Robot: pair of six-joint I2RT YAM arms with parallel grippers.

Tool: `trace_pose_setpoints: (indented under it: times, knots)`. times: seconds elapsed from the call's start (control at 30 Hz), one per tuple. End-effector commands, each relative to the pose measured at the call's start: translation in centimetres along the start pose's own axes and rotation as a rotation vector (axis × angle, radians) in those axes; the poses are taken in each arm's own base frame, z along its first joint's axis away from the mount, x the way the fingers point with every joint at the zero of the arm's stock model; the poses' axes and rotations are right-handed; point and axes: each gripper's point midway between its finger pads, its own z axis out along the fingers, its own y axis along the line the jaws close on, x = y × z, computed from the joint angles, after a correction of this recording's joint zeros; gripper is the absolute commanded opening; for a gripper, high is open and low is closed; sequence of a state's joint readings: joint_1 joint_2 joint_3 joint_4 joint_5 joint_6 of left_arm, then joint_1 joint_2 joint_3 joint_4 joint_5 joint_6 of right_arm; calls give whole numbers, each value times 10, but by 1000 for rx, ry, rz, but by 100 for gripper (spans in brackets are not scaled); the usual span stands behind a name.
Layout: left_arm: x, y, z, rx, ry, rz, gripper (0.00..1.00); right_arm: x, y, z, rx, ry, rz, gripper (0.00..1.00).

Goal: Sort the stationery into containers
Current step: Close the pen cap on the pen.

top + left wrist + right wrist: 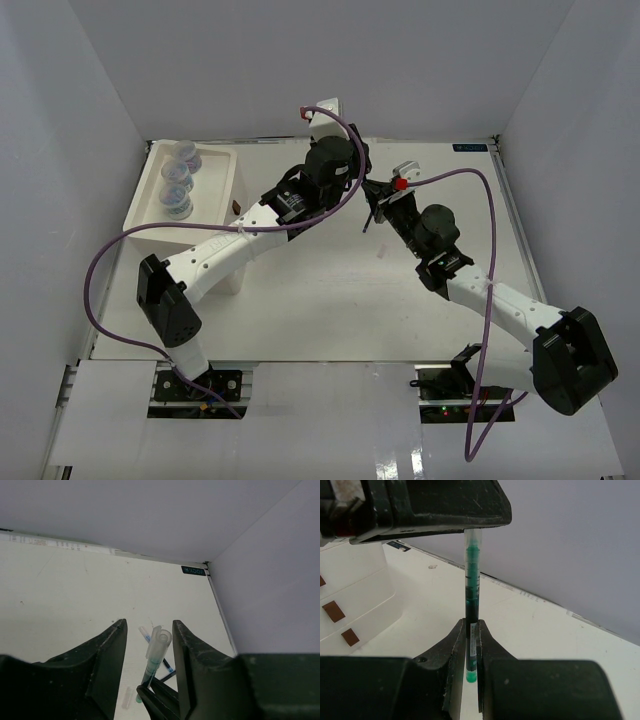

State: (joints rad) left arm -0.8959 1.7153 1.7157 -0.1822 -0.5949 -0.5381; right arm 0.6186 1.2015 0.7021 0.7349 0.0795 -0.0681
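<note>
Pen axis: your green pen [471,595] stands upright in right wrist view, clear end between part-open left jaws | right jaws clamp it | white tabletop [65,595], grey walls [150,515].

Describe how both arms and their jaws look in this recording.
The left arm and right arm match: white shells on the long links, bulky black joint housings. A purple cable loops loosely along each. A small red part sits near the right wrist. The jaws are dark, matte, wedge-shaped and scuffed.
</note>
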Motion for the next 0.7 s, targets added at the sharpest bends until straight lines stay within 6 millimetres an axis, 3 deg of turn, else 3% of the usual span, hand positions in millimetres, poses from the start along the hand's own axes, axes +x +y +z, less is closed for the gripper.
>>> trace_pose_setpoints:
  times: [0.0, 0.2, 0.33, 0.67]
  knots:
    - [-24, -6, -6, 20, -43, -19, 50, -16, -1, 2, 11, -57, -15, 8]
    - [-25, -7, -7, 23, -46, -9, 37, -14, 0, 2, 6, -54, -13, 8]
    - [-18, -7, -6, 30, -28, -3, 20, -20, 0, 3, 4, -68, -12, 8]
    - [21, 4, -6, 27, 62, -24, 5, -49, 1, 9, -6, -126, -13, 8]
